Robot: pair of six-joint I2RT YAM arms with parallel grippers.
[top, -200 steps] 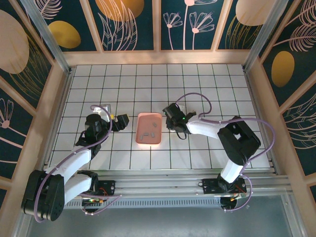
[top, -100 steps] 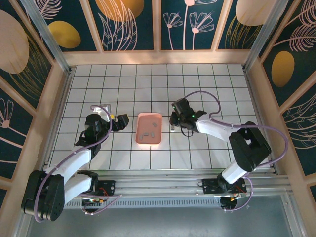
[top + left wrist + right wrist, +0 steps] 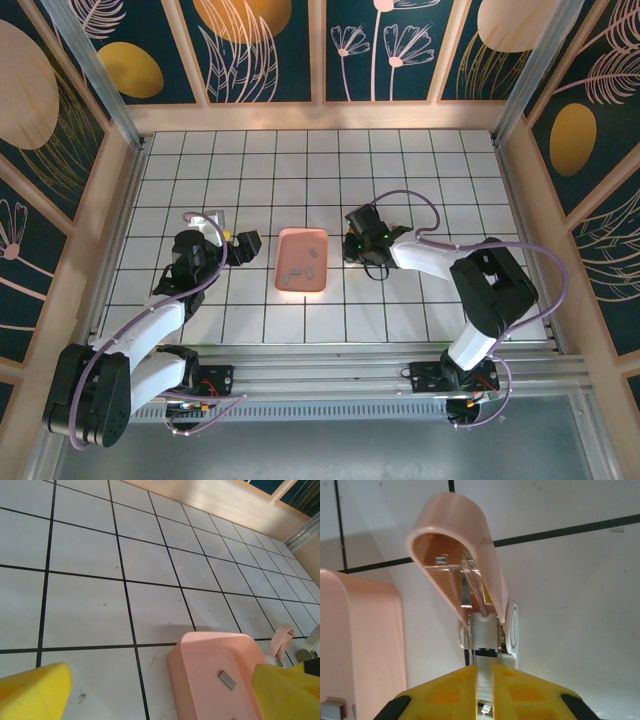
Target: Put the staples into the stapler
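The stapler point(image 3: 485, 630) lies on the tiles with its pink lid point(image 3: 455, 555) swung up, just right of the pink tray point(image 3: 302, 285). My right gripper point(image 3: 485, 672) is shut on a grey strip of staples point(image 3: 485, 685) that lies along the stapler's open channel, below the white pusher. In the top view that gripper point(image 3: 358, 243) hangs over the stapler. Several more staples point(image 3: 298, 270) lie in the tray; one strip point(image 3: 227, 680) shows in the left wrist view. My left gripper point(image 3: 245, 247) is open and holds nothing, left of the tray, its yellow fingers point(image 3: 30, 690) wide apart.
The tray's rim point(image 3: 200, 645) sits close in front of the left gripper point(image 3: 160, 695). Wooden walls point(image 3: 320, 115) enclose the white tiled floor point(image 3: 300, 170) on three sides. The right arm's cable point(image 3: 420, 215) loops above its wrist.
The right gripper's fingers have closed on the staple strip, and its wrist has shifted a little to the right over the stapler. The left arm has stayed put.
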